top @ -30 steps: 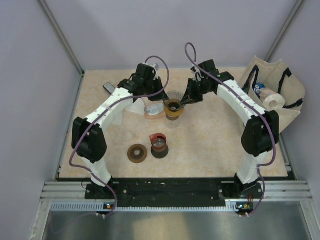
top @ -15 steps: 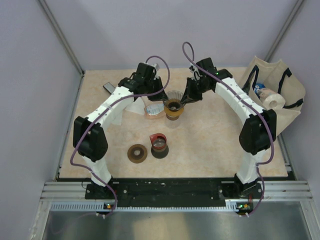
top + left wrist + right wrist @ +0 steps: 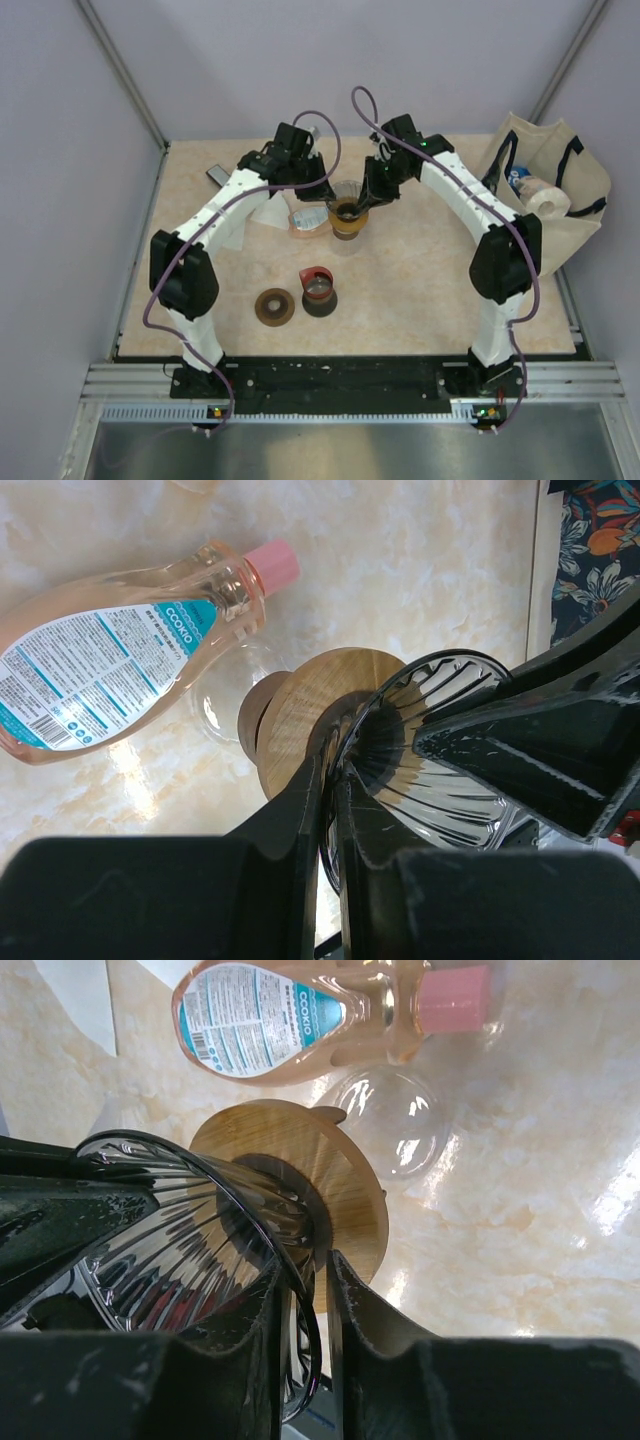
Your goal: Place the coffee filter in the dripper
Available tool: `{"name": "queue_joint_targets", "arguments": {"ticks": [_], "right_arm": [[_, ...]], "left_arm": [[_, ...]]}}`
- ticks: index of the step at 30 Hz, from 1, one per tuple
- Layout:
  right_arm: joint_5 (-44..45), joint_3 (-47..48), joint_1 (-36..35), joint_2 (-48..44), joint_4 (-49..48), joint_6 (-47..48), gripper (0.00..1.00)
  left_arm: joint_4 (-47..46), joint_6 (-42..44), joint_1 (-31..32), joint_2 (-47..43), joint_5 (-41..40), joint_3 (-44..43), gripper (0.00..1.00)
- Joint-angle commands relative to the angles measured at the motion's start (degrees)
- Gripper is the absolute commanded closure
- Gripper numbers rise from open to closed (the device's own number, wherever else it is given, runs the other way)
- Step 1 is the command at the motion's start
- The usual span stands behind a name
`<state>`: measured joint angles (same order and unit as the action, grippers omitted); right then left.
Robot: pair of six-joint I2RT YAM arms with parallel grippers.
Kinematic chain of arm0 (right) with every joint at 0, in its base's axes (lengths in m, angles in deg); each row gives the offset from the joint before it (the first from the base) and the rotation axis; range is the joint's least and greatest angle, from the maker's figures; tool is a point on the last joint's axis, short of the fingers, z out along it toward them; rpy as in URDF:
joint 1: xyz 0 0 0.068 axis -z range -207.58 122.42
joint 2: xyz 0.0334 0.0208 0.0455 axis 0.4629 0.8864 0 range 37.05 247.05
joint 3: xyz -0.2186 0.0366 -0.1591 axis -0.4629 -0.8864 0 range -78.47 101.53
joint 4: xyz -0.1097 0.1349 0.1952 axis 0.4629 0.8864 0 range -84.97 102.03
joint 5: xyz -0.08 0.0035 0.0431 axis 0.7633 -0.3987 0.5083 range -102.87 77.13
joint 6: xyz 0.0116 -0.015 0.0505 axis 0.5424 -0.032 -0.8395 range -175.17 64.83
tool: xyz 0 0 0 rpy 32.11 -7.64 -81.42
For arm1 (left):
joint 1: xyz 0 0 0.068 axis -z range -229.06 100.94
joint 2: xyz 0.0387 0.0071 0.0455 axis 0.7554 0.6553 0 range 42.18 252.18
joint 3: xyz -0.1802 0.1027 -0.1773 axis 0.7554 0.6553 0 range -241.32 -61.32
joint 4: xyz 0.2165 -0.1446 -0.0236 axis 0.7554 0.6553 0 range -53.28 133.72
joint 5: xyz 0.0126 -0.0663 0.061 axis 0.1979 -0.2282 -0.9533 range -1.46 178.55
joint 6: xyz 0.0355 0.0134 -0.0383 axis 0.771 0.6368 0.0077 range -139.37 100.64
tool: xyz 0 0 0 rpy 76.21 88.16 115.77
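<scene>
Moved: over the last second the right arm has swung its elbow and wrist leftward, bringing the right gripper (image 3: 370, 193) closer in over the dripper (image 3: 347, 207). The left arm has barely shifted, and the dripper sits in much the same spot.
Left gripper (image 3: 328, 780): its jaws are pinched together on the dripper's glass rim, which runs through the thin slit between the two fingers.
Right gripper (image 3: 305, 1270): its jaws are opening around the rim, on the opposite side of the cone. One finger is inside the glass and one outside.
Dripper (image 3: 395, 735): a ribbed clear glass cone between both sets of jaws, with nothing papery visible inside it (image 3: 190, 1230).
Wooden collar (image 3: 295, 705): a round collar ringing the cone's narrow end, just beyond the fingertips of both grippers (image 3: 300, 1150).
Coffee filter (image 3: 75, 1000): white paper lying flat on the table (image 3: 420, 270). It is well clear of both pairs of jaws, beyond the bottle from the right gripper and beside the left arm (image 3: 272, 212).
Bottle (image 3: 110, 650): a clear bottle with a pink cap and a printed label, lying on its side. It is just past the collar from the jaws and touches neither gripper (image 3: 300, 1010).
Seating: the dripper's base is up off the table.
</scene>
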<state>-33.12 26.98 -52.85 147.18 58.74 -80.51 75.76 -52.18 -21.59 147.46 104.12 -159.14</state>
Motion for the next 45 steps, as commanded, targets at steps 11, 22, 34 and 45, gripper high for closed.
{"name": "queue_joint_targets", "arguments": {"ticks": [11, 22, 34, 45], "right_arm": [[2.3, 9.0, -1.0, 1.6, 2.5, 1.6, 0.67], [5.2, 14.4, -1.0, 0.5, 3.4, 2.1, 0.32], [13.1, 13.6, 3.1, -10.3, 2.2, 3.0, 0.01], [39.0, -31.6, 4.7, -44.3, -23.7, 2.5, 0.01]], "left_arm": [[7.0, 2.1, 0.0, 2.5, 0.2, -3.2, 0.67], [8.1, 3.4, -0.1, 1.6, 1.2, -9.1, 0.44], [8.2, 5.7, -0.2, -8.5, -2.9, -12.8, 0.01], [-1.3, -0.4, -9.8, -37.3, -30.7, 22.5, 0.01]]}}
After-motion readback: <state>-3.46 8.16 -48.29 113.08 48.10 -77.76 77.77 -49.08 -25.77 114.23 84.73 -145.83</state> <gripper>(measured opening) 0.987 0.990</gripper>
